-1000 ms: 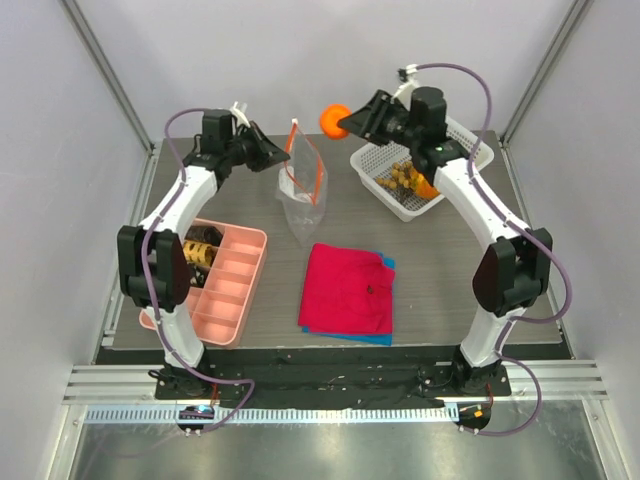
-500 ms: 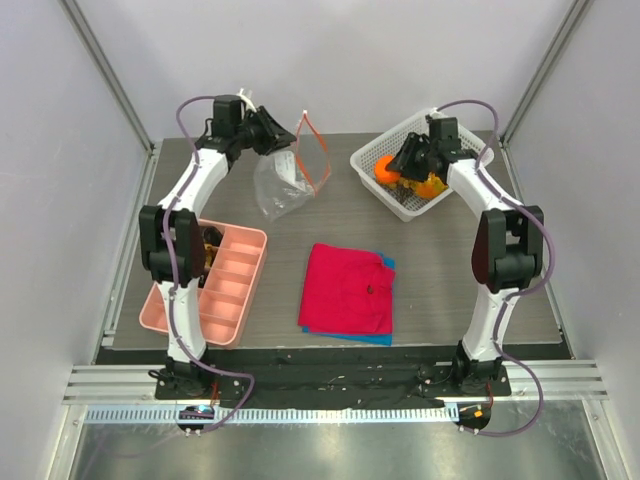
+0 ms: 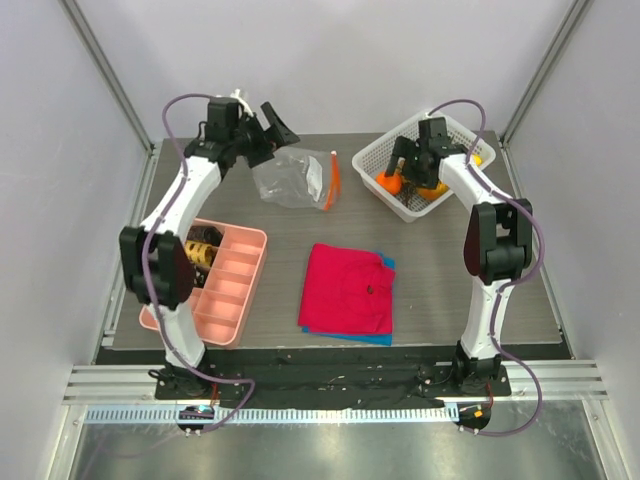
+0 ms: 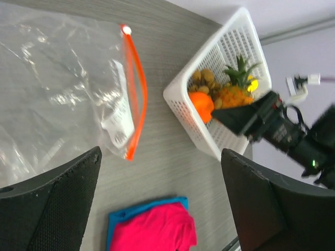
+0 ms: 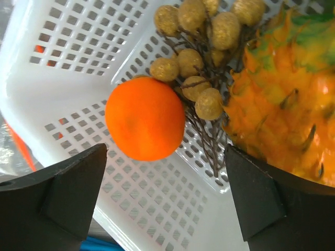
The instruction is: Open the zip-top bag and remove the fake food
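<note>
The clear zip-top bag point(image 3: 290, 178) lies flat on the table, its orange zip strip point(image 3: 332, 181) pointing toward the basket; it looks empty point(image 4: 57, 89). My left gripper point(image 3: 274, 124) hovers open just behind it, holding nothing point(image 4: 161, 154). The fake food sits in the white mesh basket point(image 3: 443, 129): an orange point(image 5: 145, 118), a brown berry cluster point(image 5: 199, 52) and a pineapple point(image 5: 282, 110). My right gripper point(image 3: 414, 168) hangs open over the basket, jaws spread either side of the orange point(image 5: 166, 151) and not touching it.
A pink compartment tray point(image 3: 228, 285) with dark pieces at its far end sits at the left front. A red cloth point(image 3: 348, 288) on a blue one lies mid-table. The basket's near wall point(image 4: 191, 112) stands close to the bag's zip strip point(image 4: 137, 89).
My left gripper opened and let go of the bag, which dropped flat onto the table. My right gripper lowered into the basket, opened and released the orange there.
</note>
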Controlling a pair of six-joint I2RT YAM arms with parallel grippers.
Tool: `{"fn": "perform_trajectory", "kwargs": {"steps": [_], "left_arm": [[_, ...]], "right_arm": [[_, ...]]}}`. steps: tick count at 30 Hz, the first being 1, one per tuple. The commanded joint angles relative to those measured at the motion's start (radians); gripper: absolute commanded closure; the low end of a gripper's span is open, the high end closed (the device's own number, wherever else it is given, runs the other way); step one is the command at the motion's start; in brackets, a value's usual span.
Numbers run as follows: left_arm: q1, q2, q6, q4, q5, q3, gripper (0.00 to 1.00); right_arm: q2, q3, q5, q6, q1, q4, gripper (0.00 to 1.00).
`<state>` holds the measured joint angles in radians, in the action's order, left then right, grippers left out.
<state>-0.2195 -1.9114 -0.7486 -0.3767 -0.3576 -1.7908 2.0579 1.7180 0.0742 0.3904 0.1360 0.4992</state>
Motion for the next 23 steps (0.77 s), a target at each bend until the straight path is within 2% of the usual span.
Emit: {"fn": "perform_trajectory", "kwargs": {"steps": [1,2,5,9,11,15,18,19,21,23], "left_arm": [[-0.113,0.27,0.08,0.022,0.088,0.151,0.06],[-0.157,0.31,0.078,0.042,0.094,0.262,0.06],[-0.228,0.464,0.083,0.087,0.14,0.455,0.06],[-0.329,0.633,0.052,0.12,0.154,0.646,0.05],[-0.356,0.738,0.022,0.153,0.143,0.711,0.05],[-0.415,0.929,-0.011,0.197,0.14,0.905,0.05],[-0.419,1.07,-0.034,0.222,0.144,1.026,0.04],[-0.419,1.101,-0.038,0.228,0.149,1.051,0.04],[-0.419,1.183,-0.061,0.274,0.152,1.129,0.03],[-0.419,1.245,-0.09,0.327,0.143,1.169,0.0]], "right_arm": [[-0.126,0.032,-0.195,-0.033,0.04,0.085,0.0],[-0.145,0.022,-0.215,-0.035,0.075,0.096,0.0],[-0.249,-0.043,-0.299,-0.032,0.163,0.116,0.0],[-0.425,-0.162,-0.384,-0.01,0.264,0.143,0.0],[-0.496,-0.234,-0.367,0.002,0.284,0.148,0.0],[-0.813,-0.534,-0.378,0.033,0.315,0.116,0.0],[-0.981,-0.693,-0.335,0.048,0.315,0.104,0.0],[-1.087,-0.728,-0.318,0.056,0.317,0.095,0.0],[-1.18,-0.844,-0.263,0.076,0.317,0.056,0.0],[-1.272,-0.894,-0.238,0.119,0.315,0.032,0.0]]}}
